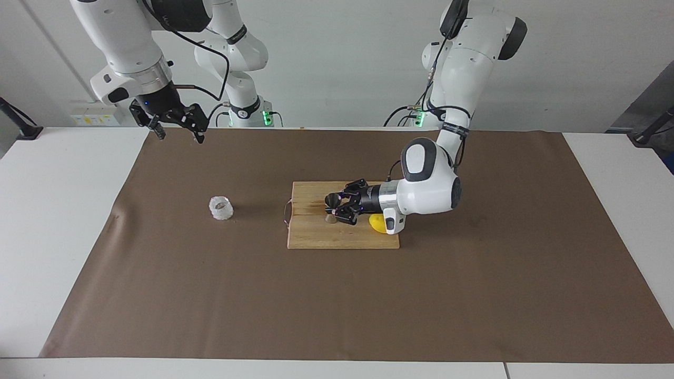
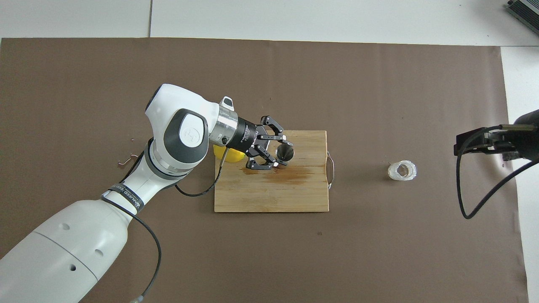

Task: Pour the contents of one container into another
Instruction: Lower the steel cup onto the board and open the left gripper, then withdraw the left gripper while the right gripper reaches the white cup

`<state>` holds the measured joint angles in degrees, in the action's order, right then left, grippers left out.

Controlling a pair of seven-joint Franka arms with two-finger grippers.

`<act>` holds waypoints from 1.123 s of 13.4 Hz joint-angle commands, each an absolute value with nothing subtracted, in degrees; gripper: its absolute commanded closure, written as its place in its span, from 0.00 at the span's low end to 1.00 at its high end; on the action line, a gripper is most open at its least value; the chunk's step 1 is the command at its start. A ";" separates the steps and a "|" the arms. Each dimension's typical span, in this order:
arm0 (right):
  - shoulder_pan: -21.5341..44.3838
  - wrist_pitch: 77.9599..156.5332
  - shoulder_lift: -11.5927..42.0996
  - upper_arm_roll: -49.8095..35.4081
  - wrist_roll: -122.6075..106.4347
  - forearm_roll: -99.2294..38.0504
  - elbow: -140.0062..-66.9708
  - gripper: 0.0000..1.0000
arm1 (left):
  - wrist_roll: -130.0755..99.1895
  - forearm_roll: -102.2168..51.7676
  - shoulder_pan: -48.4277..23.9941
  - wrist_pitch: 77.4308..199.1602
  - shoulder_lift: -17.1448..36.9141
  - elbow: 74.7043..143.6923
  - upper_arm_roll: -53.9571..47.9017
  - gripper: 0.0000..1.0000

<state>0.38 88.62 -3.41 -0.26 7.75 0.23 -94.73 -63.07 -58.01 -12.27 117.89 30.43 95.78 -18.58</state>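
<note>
- The whitish faceted cup (image 1: 221, 207) stands upright on the brown mat (image 1: 474, 295), alone, well apart from the wooden cutting board (image 1: 337, 237) and toward the right arm's end of the tabletop (image 1: 58, 221). Nothing touches it.
- The steel jigger (image 1: 331, 207) stands upright on the board, beside a wet brown stain (image 2: 290, 176) on the wood.
- The left end effector (image 1: 337, 207) lies low and sideways over the board, its fingers around the jigger's wide upper cup.
- A lemon (image 1: 376, 223) sits at the board's edge, partly under the left wrist.
- The right end effector (image 1: 176, 126) hangs in the air over the mat's edge nearest the robots, fingers spread and empty; that arm waits.
- Step in hand, as I judge it: the jigger is gripped on the board, and no pouring is under way, since the two vessels are far apart.
- The next move seems to call for letting go of the jigger and backing away. The jigger's opening is small, so careful centring matters; the stain hints that spills come easily.
</note>
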 commanded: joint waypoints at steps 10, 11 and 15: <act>0.09 89.21 -4.92 -0.70 6.59 -1.23 -96.50 0.00 | -63.19 -55.22 -12.13 112.36 29.97 93.35 -18.02 0.00; 0.00 89.21 -4.92 -0.70 6.16 -1.32 -96.50 0.00 | -63.89 -53.11 -11.52 109.54 29.97 92.21 -17.93 0.00; 0.09 89.56 -5.27 -0.70 2.13 -1.32 -97.29 0.00 | -65.48 -45.72 -8.36 99.87 29.27 87.81 -17.75 0.00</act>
<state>0.55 88.62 -3.41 -0.43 5.62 0.23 -94.78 -64.15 -49.32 -9.82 105.05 30.05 89.82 -18.18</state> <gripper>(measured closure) 0.000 0.000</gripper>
